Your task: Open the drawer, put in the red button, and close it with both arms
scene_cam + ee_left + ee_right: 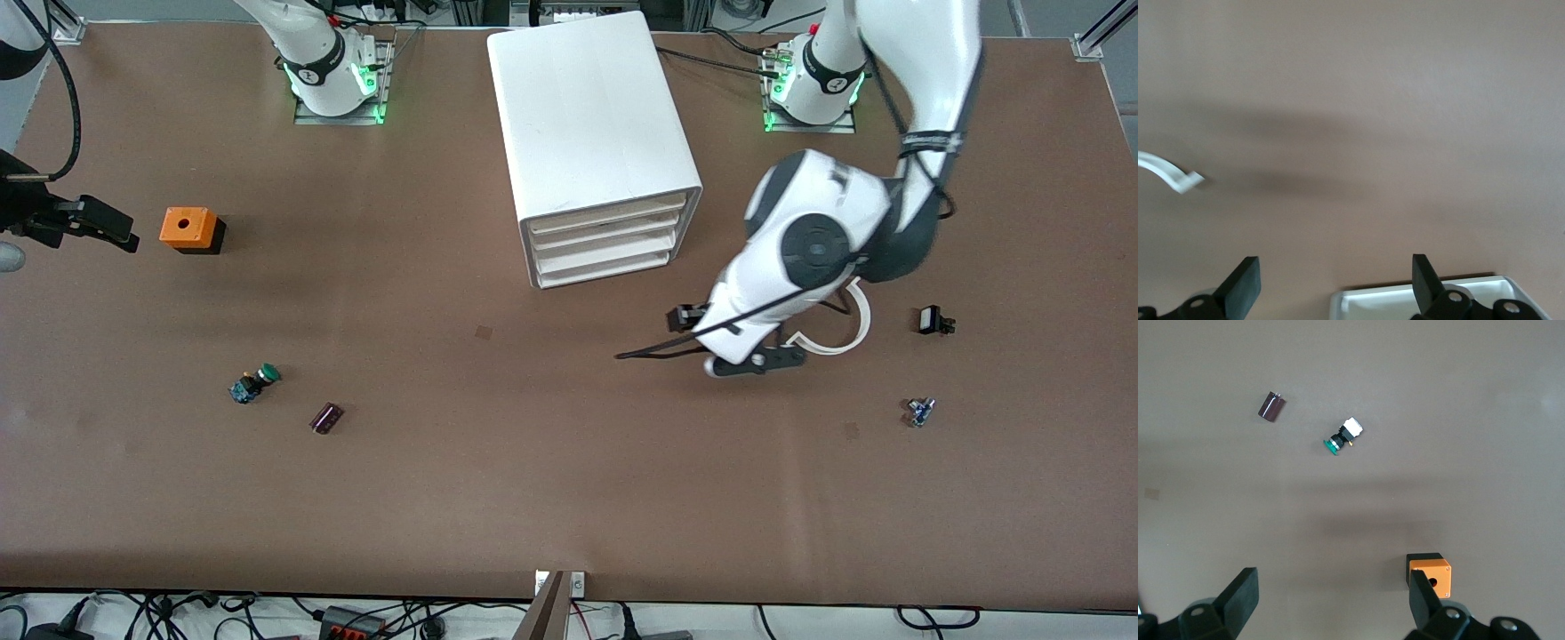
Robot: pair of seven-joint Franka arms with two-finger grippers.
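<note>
With both arms raised over the table, the scene holds one white cabinet [591,116] containing three drawers [601,238], stacked one above another. All three are pushed in flush.

Each drawer is a wide, shallow white tray. Its long axis runs from the back of the table toward the front camera. The fronts face the front camera, turned slightly toward the left arm's end. The cabinet stands between the two arm bases.

Loose items, one of each:
- green-capped button [254,383] and dark purple block [326,418], beside each other, toward the right arm's end;
- orange box [189,228] with a hole in its top;
- white curved piece [840,342];
- small black-and-white part [933,320];
- blue-bodied button [920,412], nearest the front camera at the left arm's end. Its cap colour cannot be told.

The left gripper [1335,287] hangs over bare table just beside the white curved piece, fingers spread wide and holding nothing. The right gripper [1331,600] hangs at the right arm's end near the orange box, also spread wide and holding nothing.
</note>
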